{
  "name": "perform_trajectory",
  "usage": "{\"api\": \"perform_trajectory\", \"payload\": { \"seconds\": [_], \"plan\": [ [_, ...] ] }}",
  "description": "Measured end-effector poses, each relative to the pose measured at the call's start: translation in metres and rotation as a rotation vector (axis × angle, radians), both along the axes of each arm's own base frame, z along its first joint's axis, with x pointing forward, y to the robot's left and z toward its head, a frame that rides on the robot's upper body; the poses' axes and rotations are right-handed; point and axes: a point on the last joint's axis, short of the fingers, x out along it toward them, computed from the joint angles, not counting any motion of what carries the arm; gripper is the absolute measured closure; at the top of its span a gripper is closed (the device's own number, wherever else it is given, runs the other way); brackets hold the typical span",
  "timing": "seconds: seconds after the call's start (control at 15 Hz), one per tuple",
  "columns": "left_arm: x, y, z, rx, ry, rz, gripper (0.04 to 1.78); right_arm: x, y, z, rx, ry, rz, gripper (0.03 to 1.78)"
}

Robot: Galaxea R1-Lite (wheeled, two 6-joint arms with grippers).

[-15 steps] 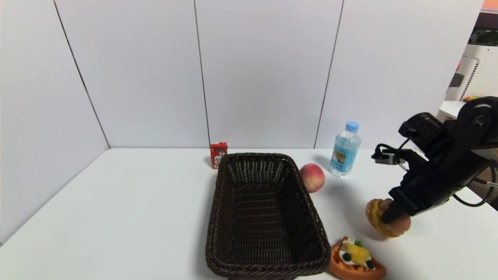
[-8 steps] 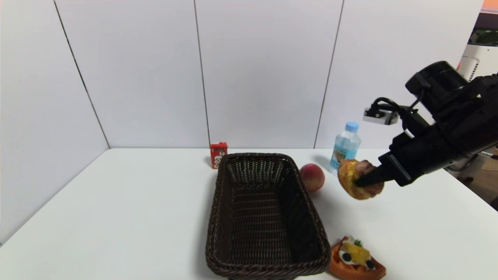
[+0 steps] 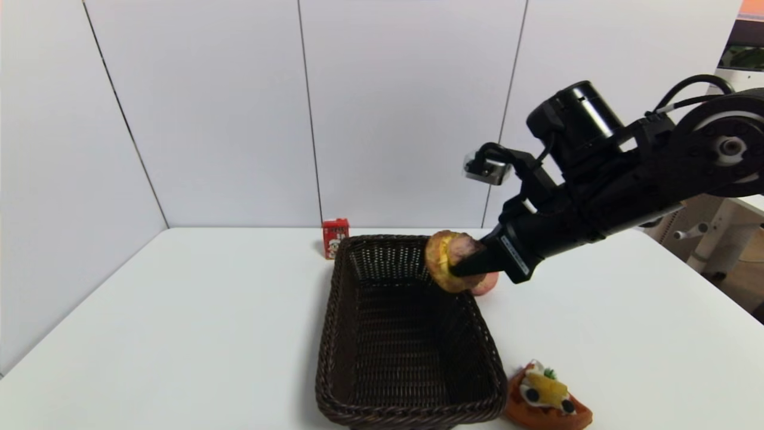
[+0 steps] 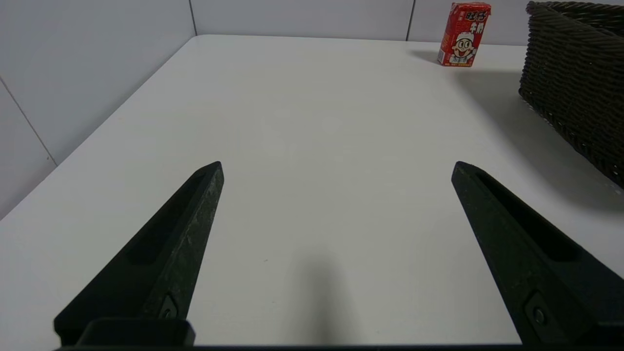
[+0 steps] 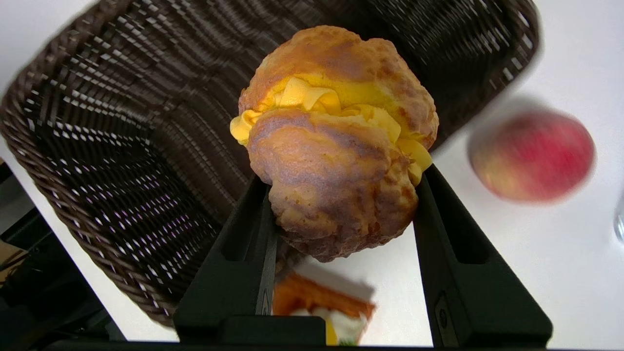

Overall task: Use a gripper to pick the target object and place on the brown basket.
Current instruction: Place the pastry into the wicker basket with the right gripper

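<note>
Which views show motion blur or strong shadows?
Right wrist view: peach and waffle smeared, bun sharp in the right gripper. Left wrist view: sharp, soft shadow beside the basket. Head view: no obvious blur.

Robot test bench in a lab or office space, not a home. White table [image 3: 179,310] boxed in by plain white partition panels [image 3: 406,113] at back and left. Staged props: wicker basket [image 3: 340,334], small red drink carton [image 3: 335,237], waffle wedge [image 3: 546,397], peach [image 5: 534,156]. Past the right panel, a slice of room: white equipment [image 3: 725,224] and furniture legs.
</note>
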Motion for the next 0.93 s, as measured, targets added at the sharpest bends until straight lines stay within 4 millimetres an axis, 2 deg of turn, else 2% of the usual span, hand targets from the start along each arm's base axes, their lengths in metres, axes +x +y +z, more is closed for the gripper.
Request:
{"api": "perform_trajectory", "payload": {
  "seconds": [0.2,0.47,0.67,0.93],
  "plan": [
    [0.000,0.000,0.000,0.000,0.000,0.000,0.13,0.003,0.019,-0.010,-0.029,-0.006,0.081,0.95],
    [0.000,0.000,0.000,0.000,0.000,0.000,0.13,0.007,0.030,-0.022,-0.027,0.032,0.123,0.60],
    [0.000,0.000,0.000,0.000,0.001,0.000,0.13,0.008,0.031,-0.022,-0.025,0.033,0.120,0.44],
    [0.000,0.000,0.000,0.000,0.001,0.000,0.13,0.008,0.025,-0.017,-0.014,0.024,0.099,0.31]
  ]
}}
